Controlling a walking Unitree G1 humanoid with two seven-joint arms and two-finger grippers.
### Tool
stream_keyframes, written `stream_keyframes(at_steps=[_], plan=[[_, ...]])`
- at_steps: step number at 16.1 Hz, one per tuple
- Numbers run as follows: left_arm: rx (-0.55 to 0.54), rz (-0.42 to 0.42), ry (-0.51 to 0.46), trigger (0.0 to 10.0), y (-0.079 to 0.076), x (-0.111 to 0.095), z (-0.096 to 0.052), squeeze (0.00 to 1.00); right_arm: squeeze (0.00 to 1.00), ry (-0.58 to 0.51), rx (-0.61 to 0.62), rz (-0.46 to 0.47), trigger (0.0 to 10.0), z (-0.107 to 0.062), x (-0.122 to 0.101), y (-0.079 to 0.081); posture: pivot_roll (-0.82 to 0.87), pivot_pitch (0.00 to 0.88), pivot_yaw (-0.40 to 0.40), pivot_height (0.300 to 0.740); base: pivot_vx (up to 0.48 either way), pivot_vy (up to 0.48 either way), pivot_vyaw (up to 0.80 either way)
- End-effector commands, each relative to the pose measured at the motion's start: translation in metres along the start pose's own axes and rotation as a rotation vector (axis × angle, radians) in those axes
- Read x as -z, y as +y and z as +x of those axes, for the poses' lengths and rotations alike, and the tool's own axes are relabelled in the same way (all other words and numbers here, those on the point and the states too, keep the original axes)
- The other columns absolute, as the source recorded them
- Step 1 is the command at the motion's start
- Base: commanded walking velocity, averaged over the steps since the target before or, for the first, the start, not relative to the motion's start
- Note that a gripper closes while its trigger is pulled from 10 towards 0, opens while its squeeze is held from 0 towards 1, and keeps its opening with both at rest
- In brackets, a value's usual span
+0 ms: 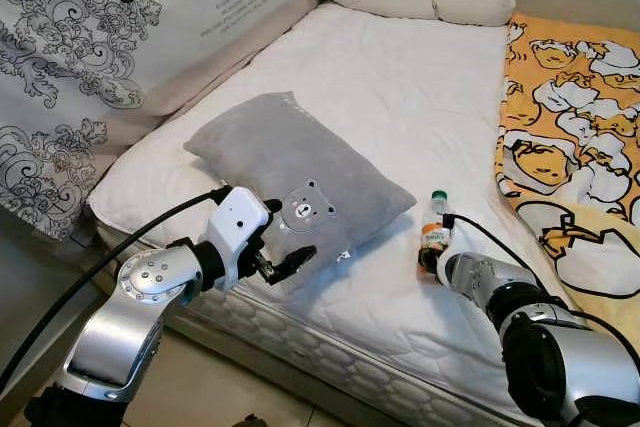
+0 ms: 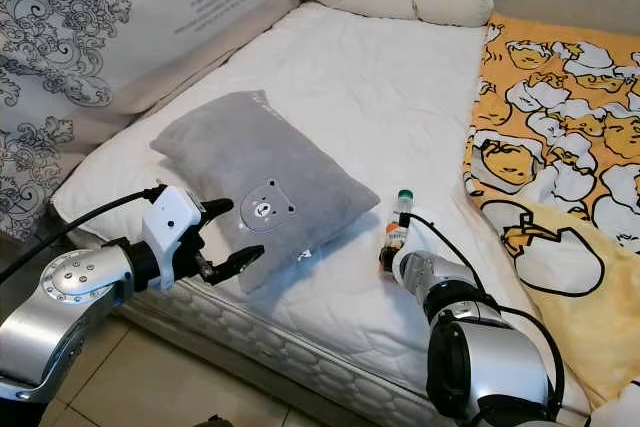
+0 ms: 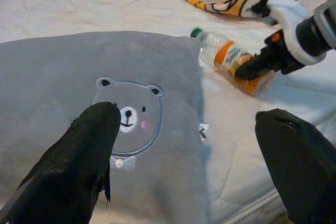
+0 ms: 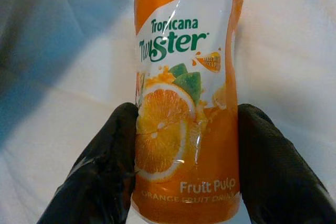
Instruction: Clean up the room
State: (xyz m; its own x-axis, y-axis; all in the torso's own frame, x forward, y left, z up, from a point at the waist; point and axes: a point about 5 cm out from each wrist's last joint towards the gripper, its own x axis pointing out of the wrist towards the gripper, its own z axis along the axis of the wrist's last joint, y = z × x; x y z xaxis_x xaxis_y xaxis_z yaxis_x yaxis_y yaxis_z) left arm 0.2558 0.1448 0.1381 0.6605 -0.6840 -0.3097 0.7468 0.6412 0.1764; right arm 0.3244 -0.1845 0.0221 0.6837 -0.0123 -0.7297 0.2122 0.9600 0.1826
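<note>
Counting one bottle [image 4: 186, 103], one pillow [image 1: 290, 172]

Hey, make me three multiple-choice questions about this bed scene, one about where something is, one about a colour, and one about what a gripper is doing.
1. Where does the grey pillow lie?
A. on the white mattress
B. on the floor
C. on the yellow blanket

2. What colour is the orange drink bottle cap?
A. red
B. green
C. white

3. How is the right gripper?
A. open in the air
B. resting on the pillow
C. fingers on both sides of the bottle

Answers: 1 A, mattress shows all round it. 2 B, the head views show a green cap. 3 C, the right wrist view shows both fingers against the label.
</note>
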Motion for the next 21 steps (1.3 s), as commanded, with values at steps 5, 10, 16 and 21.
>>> stream_keyframes(at_steps=[5, 10, 16, 21], plan=[[-0.303, -0.019, -0.089, 10.0, 0.014, -0.004, -0.015, 0.00, 0.00, -0.645, -0.232, 0.103, 2.8, -0.039, -0.073, 0.014, 0.05, 0.000, 0.030, 0.740, 0.000, 0.000, 0.00], [-0.556, -0.089, -0.099, 10.0, 0.018, 0.003, -0.023, 0.00, 0.00, -0.765, -0.685, -0.197, 10.0, -0.105, -0.034, 0.056, 0.02, 0.000, 0.058, 0.740, 0.000, 0.000, 0.58], [-0.741, -0.122, -0.076, 10.0, 0.022, 0.008, -0.024, 0.00, 0.00, -0.661, -0.571, -0.251, 10.0, -0.115, -0.007, 0.051, 0.02, 0.000, 0.051, 0.740, 0.000, 0.000, 0.80], [-0.788, -0.193, -0.066, 10.0, 0.015, 0.013, -0.024, 0.00, 0.00, -0.671, -0.426, -0.274, 10.0, -0.118, -0.007, 0.035, 0.02, 0.000, 0.045, 0.740, 0.000, 0.000, 0.80]])
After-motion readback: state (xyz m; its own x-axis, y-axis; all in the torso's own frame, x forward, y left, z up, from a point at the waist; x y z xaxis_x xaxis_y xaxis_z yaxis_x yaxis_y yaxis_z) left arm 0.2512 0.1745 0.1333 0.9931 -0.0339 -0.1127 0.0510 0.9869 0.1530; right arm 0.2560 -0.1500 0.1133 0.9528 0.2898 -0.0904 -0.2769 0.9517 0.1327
